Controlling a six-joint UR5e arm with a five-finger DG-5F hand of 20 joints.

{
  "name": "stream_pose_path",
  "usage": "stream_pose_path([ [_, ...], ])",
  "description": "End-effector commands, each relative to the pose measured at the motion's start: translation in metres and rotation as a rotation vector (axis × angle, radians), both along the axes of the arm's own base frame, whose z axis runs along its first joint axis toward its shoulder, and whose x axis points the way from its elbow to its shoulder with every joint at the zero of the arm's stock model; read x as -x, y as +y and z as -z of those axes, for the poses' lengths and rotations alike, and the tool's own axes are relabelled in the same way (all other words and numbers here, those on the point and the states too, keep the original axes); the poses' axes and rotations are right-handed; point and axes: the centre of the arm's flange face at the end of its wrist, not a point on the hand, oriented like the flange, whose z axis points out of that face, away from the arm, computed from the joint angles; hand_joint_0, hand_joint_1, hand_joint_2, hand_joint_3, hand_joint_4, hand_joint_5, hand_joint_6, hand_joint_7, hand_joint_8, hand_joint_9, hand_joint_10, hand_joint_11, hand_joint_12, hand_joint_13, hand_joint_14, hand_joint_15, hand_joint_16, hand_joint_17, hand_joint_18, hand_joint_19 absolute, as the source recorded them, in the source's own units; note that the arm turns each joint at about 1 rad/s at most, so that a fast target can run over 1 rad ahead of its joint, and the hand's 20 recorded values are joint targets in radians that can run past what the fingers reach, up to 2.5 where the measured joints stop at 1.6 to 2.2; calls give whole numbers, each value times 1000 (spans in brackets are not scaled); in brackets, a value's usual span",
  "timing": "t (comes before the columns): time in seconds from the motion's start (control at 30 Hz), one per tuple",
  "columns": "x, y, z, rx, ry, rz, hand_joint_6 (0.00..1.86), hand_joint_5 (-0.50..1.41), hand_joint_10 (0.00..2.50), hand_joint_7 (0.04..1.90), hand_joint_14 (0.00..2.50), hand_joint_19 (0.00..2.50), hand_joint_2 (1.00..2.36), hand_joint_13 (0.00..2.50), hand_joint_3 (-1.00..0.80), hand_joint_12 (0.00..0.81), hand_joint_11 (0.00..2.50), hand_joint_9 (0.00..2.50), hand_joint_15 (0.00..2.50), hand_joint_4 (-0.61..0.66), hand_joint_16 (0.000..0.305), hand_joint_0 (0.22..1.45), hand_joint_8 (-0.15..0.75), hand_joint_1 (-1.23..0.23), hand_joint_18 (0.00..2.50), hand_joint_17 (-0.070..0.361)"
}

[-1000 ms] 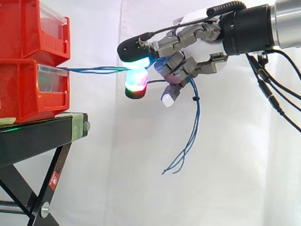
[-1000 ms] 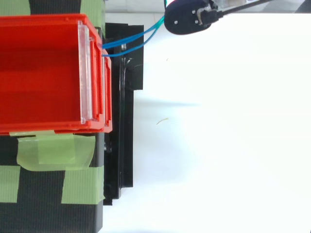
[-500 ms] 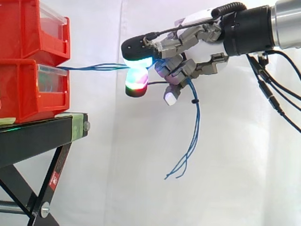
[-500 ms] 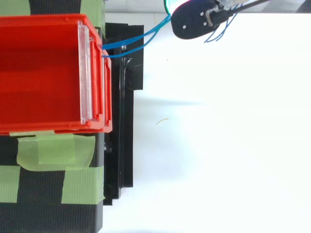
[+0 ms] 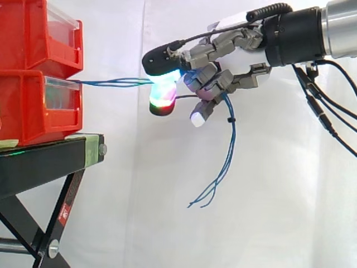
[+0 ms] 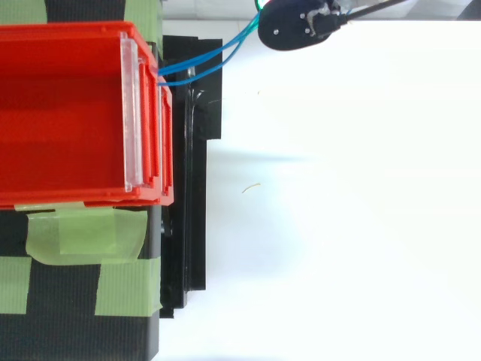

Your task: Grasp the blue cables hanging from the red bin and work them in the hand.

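Pinching the blue cables (image 5: 111, 82) between the curled, glowing fingertips (image 5: 163, 99) of the hand (image 5: 240, 58). Stretched almost level from that pinch out to the lower red bin (image 5: 33, 106), well beyond the fingertips, atop the black stand (image 5: 50, 159). Trailing on through the curled fingers and dangling loose below the hand, touching nothing. From above, slanting from bin front up to the fingertip.

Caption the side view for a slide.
Hand pinches blue cables stretched level from the lower red bin, loose ends dangling below.
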Motion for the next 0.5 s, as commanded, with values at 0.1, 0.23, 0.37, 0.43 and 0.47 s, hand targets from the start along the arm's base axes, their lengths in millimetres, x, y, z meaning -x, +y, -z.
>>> stream_pose_path([
  [0.1, -1, 0, 0, 1, -3, -1, 558, 213, 2500, 1230, 2500, 663, 1013, 876, -629, 487, 2500, 542, 1717, 248, 52, 797, 391, -634, 1002, 118],
  [0.23, -1, 0, 0, 6, -3, -1, 603, 231, 2500, 1184, 2500, 519, 1015, 932, -276, 491, 2500, 582, 1680, 257, 58, 879, 396, -634, 1066, 132],
  [0.37, -1, 0, 0, 6, -1, 0, 571, 263, 2500, 1145, 2500, 388, 1203, 986, 62, 496, 2500, 635, 1650, 273, 65, 909, 388, -551, 1127, 147],
  [0.43, -1, 0, 0, 5, -2, 2, 409, 303, 2500, 1222, 2500, 369, 1379, 999, 3, 503, 2500, 648, 1656, 262, 68, 854, 391, -514, 1136, 153],
  [0.47, -1, 0, 0, 5, -2, 2, 376, 313, 2500, 1230, 2500, 345, 1465, 1006, -16, 505, 2500, 649, 1660, 263, 69, 828, 390, -491, 1139, 155],
])
